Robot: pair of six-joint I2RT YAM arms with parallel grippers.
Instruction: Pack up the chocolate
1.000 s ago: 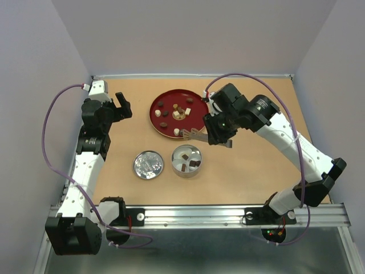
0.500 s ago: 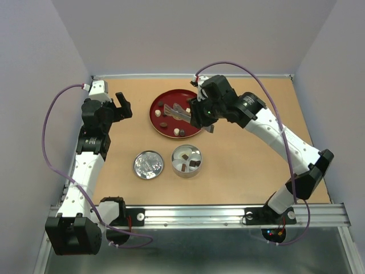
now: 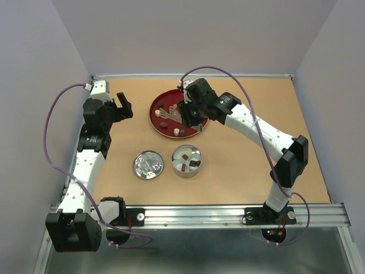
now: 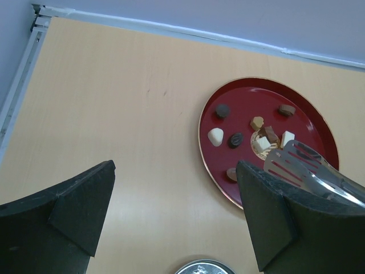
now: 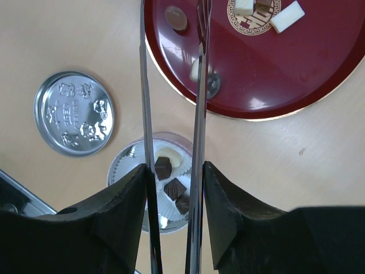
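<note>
Several small chocolate pieces [image 3: 175, 132], dark, brown and cream-white, lie on a red plate [image 3: 155, 117]; they also show in the left wrist view [image 4: 222, 110]. Four dark pieces [image 5: 163, 168] sit in white paper cups in the round tin [image 3: 173, 157]. My right gripper [image 3: 191, 111] is over the plate, shut on long metal tongs [image 5: 145, 114]. The tongs' arms stand apart, and their slotted tip [image 4: 296, 165] hovers over the plate beside a cluster of pieces. My left gripper [image 3: 124, 105] is open and empty, left of the plate.
The embossed tin lid [image 3: 148, 164] lies flat on the table left of the tin, and shows in the right wrist view [image 5: 74, 112]. White walls close the back and sides. A metal rail runs along the near edge.
My right arm has swung left and away from me, carrying the tongs from the edge of the red plate to further over it. The left arm has not moved.
</note>
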